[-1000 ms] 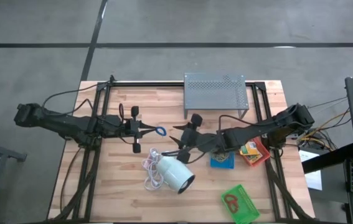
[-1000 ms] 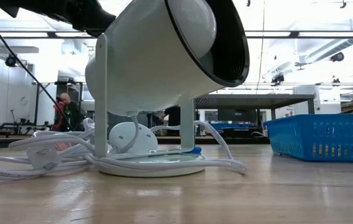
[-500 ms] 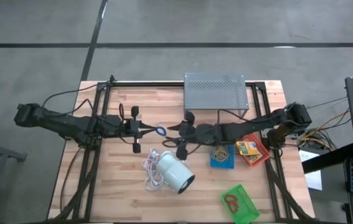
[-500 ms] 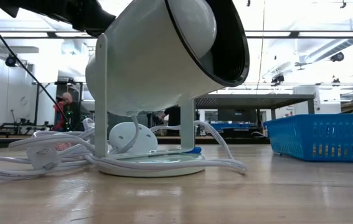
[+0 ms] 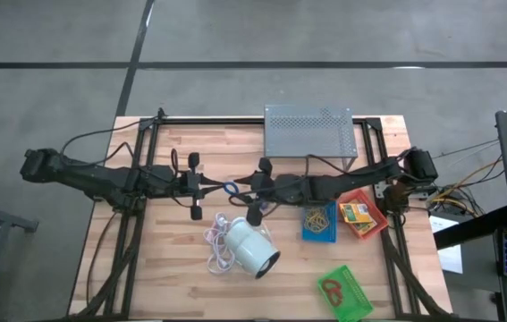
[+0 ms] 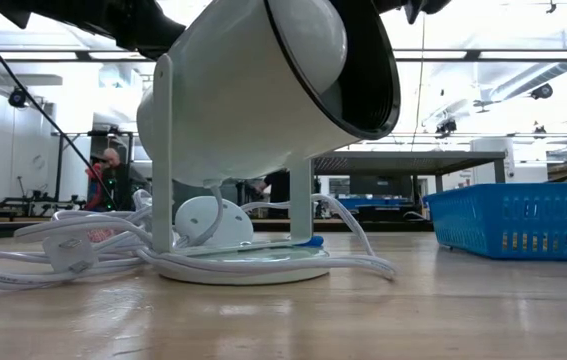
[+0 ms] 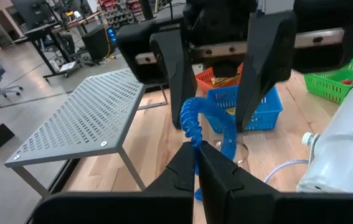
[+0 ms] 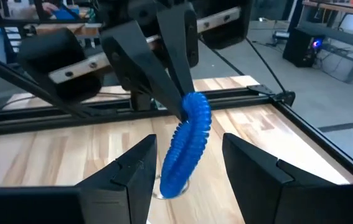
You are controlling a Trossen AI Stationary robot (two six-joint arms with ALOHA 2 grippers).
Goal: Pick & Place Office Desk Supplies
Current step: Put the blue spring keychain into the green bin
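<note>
A blue coiled loop (image 8: 188, 140) hangs in the air over the middle of the table, with my left gripper (image 5: 221, 188) shut on it. My right gripper (image 8: 185, 149) faces it from the table's right and is open. Its two fingers (image 7: 260, 74) stand on either side of the loop with a gap on each side. A blue tray (image 5: 318, 224) with tan rubber bands, a red tray (image 5: 363, 215) with a yellow box, and a green tray (image 5: 342, 291) with red loops rest flat on the table's right half. My left gripper pinches the blue loop's upper end (image 8: 193, 102) between the tips of its two fingers (image 7: 188, 168). The fingers come level from the table's left. The loop is lifted clear of the table and droops below the fingertips toward my right gripper.
A white lamp (image 5: 249, 249) with its white cord (image 5: 217, 241) stands just near-side of the two grippers, filling the low view. A grey perforated stand (image 5: 309, 134) sits at the far edge. Bare wood lies at the near left.
My right gripper has gone toward the table's left and a little toward its far edge, turning to point level at my left gripper. Its open fingers now flank the blue loop. The loop has kept still.
</note>
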